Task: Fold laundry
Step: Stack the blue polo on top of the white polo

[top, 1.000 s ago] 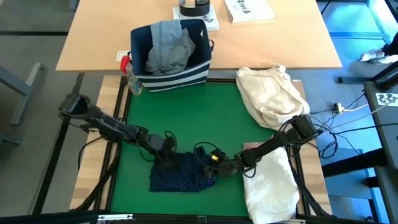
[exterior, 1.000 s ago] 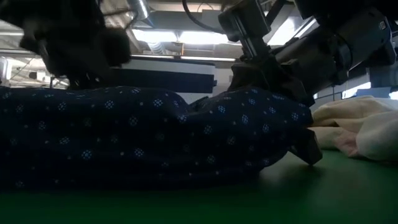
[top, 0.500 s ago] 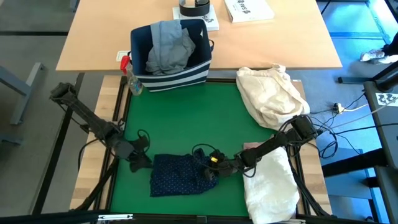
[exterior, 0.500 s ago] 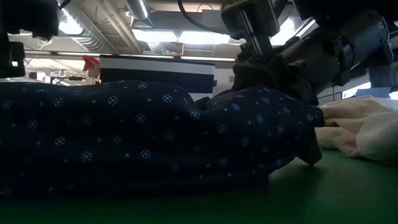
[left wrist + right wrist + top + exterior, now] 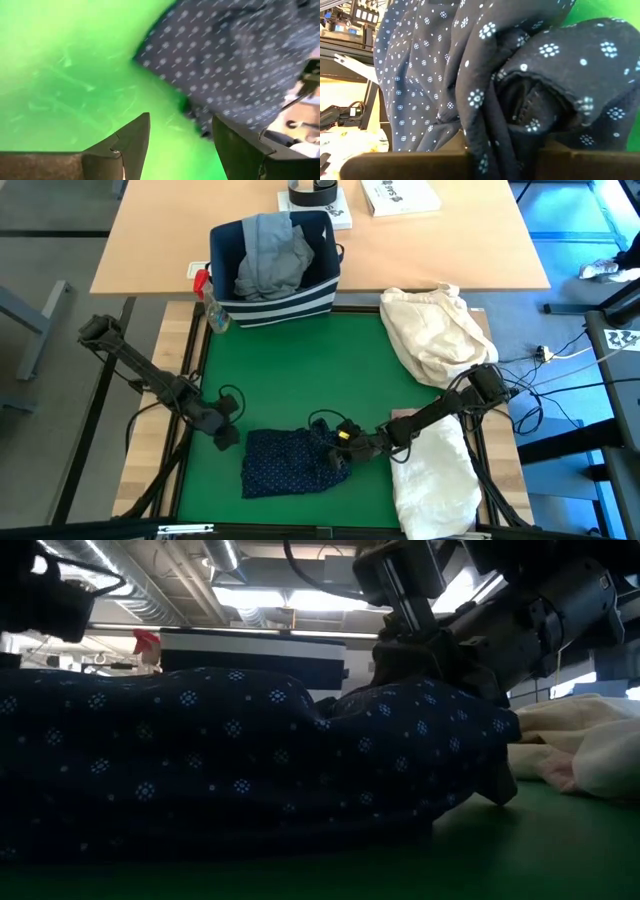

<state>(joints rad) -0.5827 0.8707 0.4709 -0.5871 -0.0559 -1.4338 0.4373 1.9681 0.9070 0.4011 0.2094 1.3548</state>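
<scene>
You have the right claw pinching the dotted shirt while the left claw stands apart from it, spread and empty.

From above, your green table mat (image 5: 300,370) fills the frame's middle, with the cream-beige cloth bundle (image 5: 432,330) at its upper right, the white shirt (image 5: 432,480) at lower right, and light grey jeans (image 5: 268,255) in the navy white-striped fabric bin (image 5: 285,300) at top centre. The crumpled navy white-dotted shirt (image 5: 285,462) lies at lower centre. Your right gripper (image 5: 338,450) is closed on its right edge; only the right wrist view shows cloth bunched between those fingers (image 5: 410,167). Your left gripper (image 5: 222,432) sits just left of the shirt; its wrist view shows spread fingers (image 5: 132,145) over bare mat, holding nothing.
</scene>
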